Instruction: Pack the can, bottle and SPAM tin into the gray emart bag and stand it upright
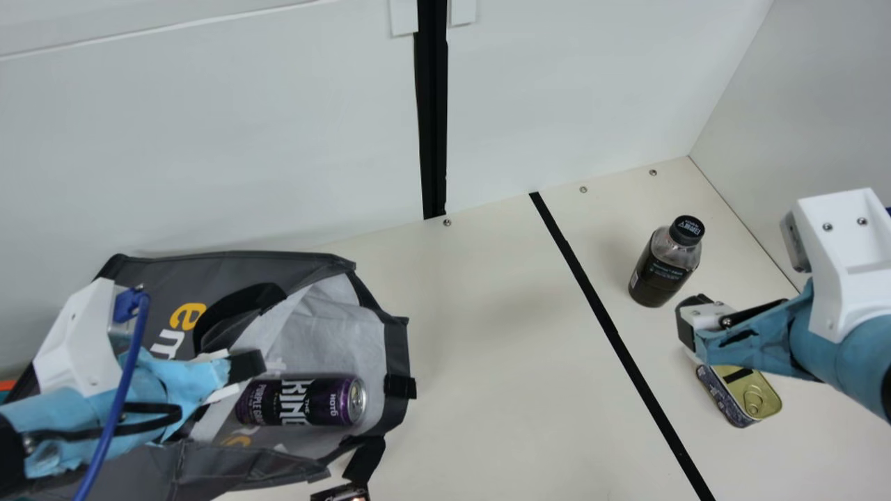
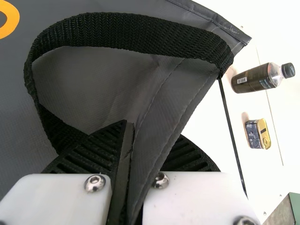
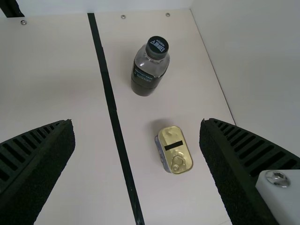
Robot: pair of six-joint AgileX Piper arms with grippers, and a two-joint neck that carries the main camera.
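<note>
The gray emart bag (image 1: pixel 230 268) lies on its side at the left of the main view, mouth facing right. Inside the mouth lies the purple-black can (image 1: pixel 303 401). My left gripper (image 1: pixel 243 369) is at the bag's mouth, beside the can; in the left wrist view this gripper (image 2: pixel 136 164) is shut on a fold of bag edge near the black strap (image 2: pixel 126 35). My right gripper (image 1: pixel 689 323) hangs over the right side; in the right wrist view the gripper (image 3: pixel 137 136) is wide open, nothing between its fingers. The dark bottle (image 1: pixel 665 264) and gold-lidded tin (image 1: pixel 752 400) stand apart on the table.
A black tape line (image 1: pixel 605 320) runs along the table (image 1: pixel 487 334) between the bag and the bottle. White walls (image 1: pixel 278 139) rise behind and at the right. A small dark object (image 1: pixel 341 495) is at the bottom edge, below the bag's strap.
</note>
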